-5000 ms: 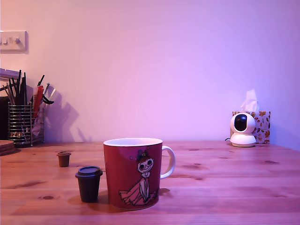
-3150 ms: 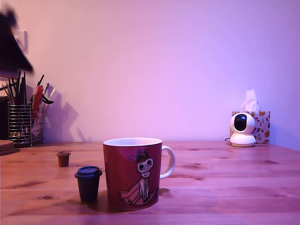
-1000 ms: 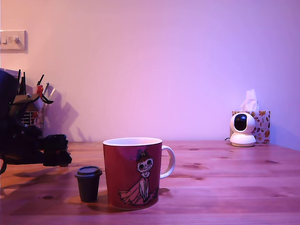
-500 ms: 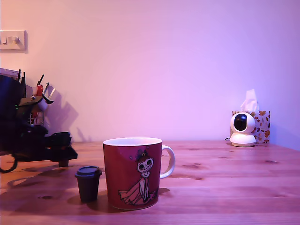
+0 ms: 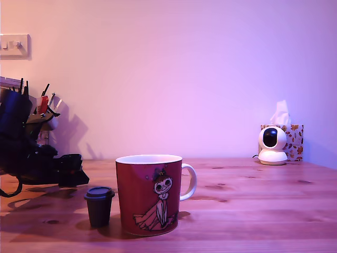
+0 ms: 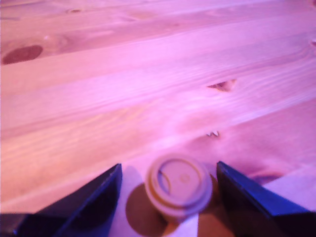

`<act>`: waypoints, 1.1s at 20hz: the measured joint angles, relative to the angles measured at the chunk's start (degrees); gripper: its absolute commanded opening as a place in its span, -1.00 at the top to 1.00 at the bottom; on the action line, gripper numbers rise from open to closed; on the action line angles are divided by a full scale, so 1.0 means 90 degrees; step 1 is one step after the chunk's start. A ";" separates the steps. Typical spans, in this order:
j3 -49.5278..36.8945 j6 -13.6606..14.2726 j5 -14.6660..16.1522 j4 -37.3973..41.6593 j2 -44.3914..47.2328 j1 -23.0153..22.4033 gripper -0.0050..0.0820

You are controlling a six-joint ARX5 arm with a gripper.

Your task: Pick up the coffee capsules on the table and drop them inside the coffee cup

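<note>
**Q:** How far along are you with the capsule job?

**Me:** Barely started, honestly. I've got the gripper [image 6: 168, 197] low over the table [image 6: 148, 89] with its jaws spread wide, and one coffee capsule [image 6: 178, 186] sits upright right between the fingertips [image 6: 101, 190]. There's a gap on both sides, so nothing's pinched. From the exterior view I can't see that capsule at all, the arm's dark bulk covers it.

**Q:** And the other one? The cup?

**Me:** The second capsule [image 5: 99, 206] is still standing on the wood, out past the gripper and just beside the coffee cup [image 5: 150, 194], maybe touching it, I can't tell. The cup's ahead of the gripper too, well apart from it, upright, handle pointing away. I can't see down into it, but both capsules are on the table, so I'd say zero dropped so far. Left to do: close, lift, carry over the rim, release, then repeat for number two.
</note>
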 measured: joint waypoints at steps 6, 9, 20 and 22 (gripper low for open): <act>0.0002 0.0151 0.0000 -0.0053 0.0000 0.0000 0.17; 0.0024 0.0170 0.0000 -0.0083 0.0000 0.0000 0.39; 0.0024 0.0168 0.0000 -0.0063 0.0000 0.0000 0.51; 0.0027 0.0168 0.0000 -0.0063 0.0000 0.0000 0.51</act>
